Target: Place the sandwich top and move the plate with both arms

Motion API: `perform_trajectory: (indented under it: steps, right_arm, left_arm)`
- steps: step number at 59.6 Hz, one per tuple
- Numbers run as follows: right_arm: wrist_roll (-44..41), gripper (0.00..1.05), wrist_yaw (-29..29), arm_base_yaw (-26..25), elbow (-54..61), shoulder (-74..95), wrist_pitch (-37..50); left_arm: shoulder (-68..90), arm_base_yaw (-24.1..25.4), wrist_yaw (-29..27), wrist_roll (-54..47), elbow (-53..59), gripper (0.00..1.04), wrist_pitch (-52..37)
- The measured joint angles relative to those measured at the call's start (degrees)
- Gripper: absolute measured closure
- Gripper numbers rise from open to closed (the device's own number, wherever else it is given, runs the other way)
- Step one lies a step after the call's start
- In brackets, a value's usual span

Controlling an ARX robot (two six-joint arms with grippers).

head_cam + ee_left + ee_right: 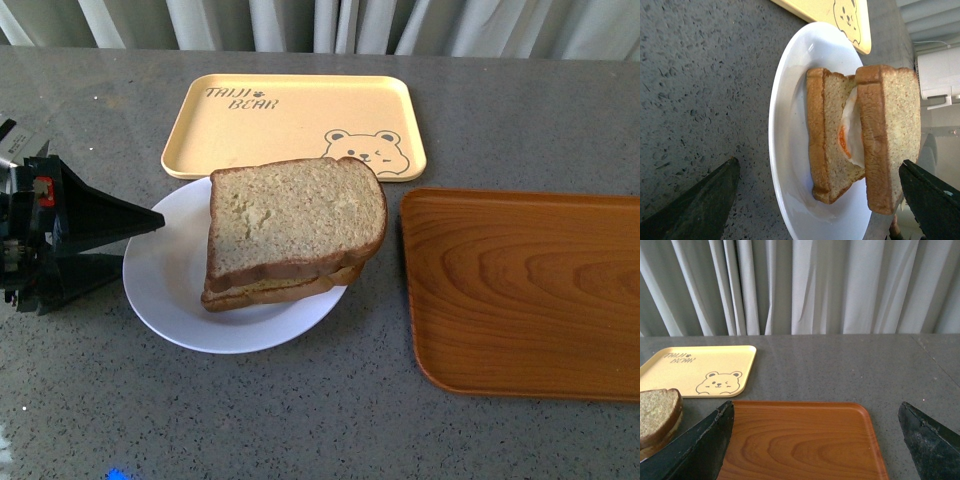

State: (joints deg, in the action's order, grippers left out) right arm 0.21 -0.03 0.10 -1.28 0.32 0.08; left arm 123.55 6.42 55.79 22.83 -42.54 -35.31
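Observation:
The sandwich top (295,215), a brown bread slice with a pale dented patch, lies on a lower slice on the white plate (160,285). In the left wrist view the top (890,135) covers the fried egg (852,137) on the lower slice (827,130), all on the plate (790,150). My left gripper (140,242) is open and empty at the plate's left rim; in its wrist view (819,164) the jaws stand wide on either side of the sandwich. My right gripper (816,406) is open and empty above the wooden tray; it is out of the front view.
A yellow bear-printed tray (290,120) lies behind the plate. A brown wooden tray (525,290) lies to the plate's right, also in the right wrist view (800,440). White curtains (805,285) hang behind the grey speckled table (300,420).

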Motion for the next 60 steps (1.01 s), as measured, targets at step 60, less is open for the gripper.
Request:
perform_trajectory:
  steps: [60]
  right_arm:
    - [0.00, 0.09, 0.00, 0.00, 0.00, 0.00, 0.00]
  left_arm:
    - [3.02, -1.53, 0.90, 3.61, -2.12, 0.43, -1.88]
